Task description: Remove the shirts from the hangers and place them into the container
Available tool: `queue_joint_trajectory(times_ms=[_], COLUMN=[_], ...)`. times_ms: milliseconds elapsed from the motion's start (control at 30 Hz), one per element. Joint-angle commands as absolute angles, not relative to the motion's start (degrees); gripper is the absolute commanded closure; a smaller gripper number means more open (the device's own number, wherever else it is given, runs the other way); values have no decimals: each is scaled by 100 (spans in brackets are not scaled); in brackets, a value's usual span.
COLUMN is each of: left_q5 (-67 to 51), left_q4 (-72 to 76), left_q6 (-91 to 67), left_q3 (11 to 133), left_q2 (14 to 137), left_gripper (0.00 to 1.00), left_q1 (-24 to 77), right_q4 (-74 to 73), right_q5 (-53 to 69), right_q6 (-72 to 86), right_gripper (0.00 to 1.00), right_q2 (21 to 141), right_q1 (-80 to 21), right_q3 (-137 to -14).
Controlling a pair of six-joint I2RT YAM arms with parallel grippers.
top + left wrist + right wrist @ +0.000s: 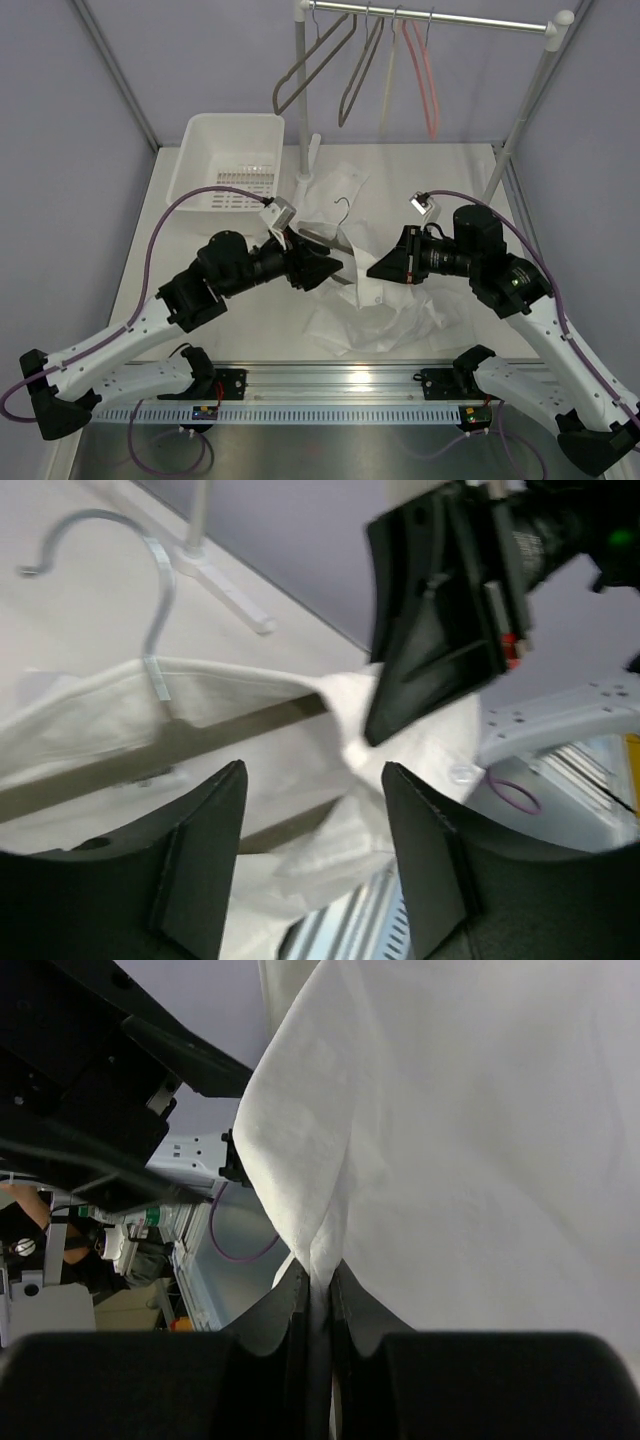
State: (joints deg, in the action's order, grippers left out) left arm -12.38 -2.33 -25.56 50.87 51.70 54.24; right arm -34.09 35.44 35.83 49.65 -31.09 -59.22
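The white shirt [370,310] lies crumpled in the middle of the table, with its hanger's metal hook [343,207] sticking out at the collar. In the left wrist view the hook [150,600] and the dark hanger bar [200,735] show inside the fabric. My left gripper [312,770] is open, its jaws empty in front of the shirt's opening. My right gripper [318,1275] is shut on a fold of the shirt [480,1140], tip to tip with the left gripper [335,268]. The white container [228,160] stands at the back left.
Several bare hangers [360,75] in grey-brown, cream and pink hang from a rail [440,17] at the back. The rack's left post [300,100] stands just right of the container, its right post [525,110] at the far right. Grey walls close both sides.
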Motion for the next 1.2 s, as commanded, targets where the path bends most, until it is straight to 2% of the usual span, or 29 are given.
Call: queue_joint_trajectory(times_ms=[0, 33, 200, 467, 567, 933, 1167], left_q5=[472, 614, 799, 1037, 1282, 1740, 1731], left_q4=[-980, -1167, -1581, -1231, -1055, -870, -826], left_q6=[-2555, -2740, -4374, -6326, -6713, -7365, -7479], left_q3=[5544, 5659, 5880, 5590, 5353, 5221, 5458], left_q2=[5132, 5263, 5440, 5265, 5186, 5458, 5809], left_gripper=[46, 49, 46, 46, 44, 44, 53], left_q1=[5458, 5458, 5484, 5484, 5484, 5484, 5484], right_q4=[-3295, -3331, -3437, -3445, -3375, -3348, -3401], right_q5=[3754, 3657, 3410, 3138, 3207, 3270, 3366], right_q6=[3507, 3472, 3261, 3138, 3146, 3041, 2839], right_gripper=[100, 100, 100, 100, 100, 100, 100], right_q2=[4729, 4659, 4544, 4439, 4447, 4421, 4333], right_q1=[-3173, -3173, -3173, -3182, -3182, -3173, -3173], right_q3=[-6161, -6205, -6302, -6284, -6258, -6258, -6214])
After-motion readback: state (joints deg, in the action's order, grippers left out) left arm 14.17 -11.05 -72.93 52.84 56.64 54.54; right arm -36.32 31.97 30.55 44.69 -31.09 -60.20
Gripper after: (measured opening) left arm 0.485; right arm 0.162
